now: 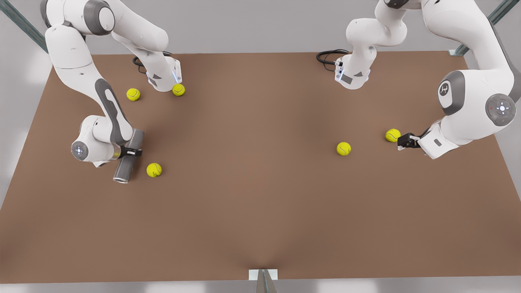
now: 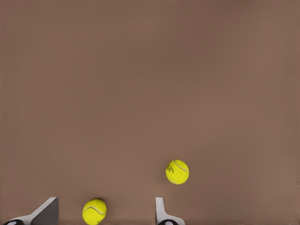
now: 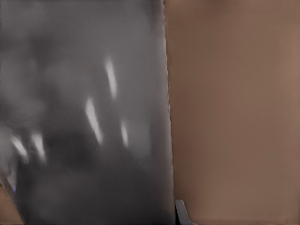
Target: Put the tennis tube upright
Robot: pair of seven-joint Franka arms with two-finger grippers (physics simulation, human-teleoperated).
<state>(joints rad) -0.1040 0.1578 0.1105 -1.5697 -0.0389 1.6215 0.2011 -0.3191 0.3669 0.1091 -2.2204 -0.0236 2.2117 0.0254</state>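
Tennis tube [image 1: 129, 156] lying tilted | right end effector [image 1: 131, 152] clamped mid-tube | left end effector [image 1: 403, 141] spread, empty

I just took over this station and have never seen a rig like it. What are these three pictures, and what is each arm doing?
Two white robot arms work over a brown table. The front view looks down on everything; the other two come from cameras on the wrists. The right gripper, at the front view's left, is shut on the tennis tube, which is not yet upright. The left gripper, at the front view's right, is open beside a tennis ball. Four more tennis balls lie scattered on the table.
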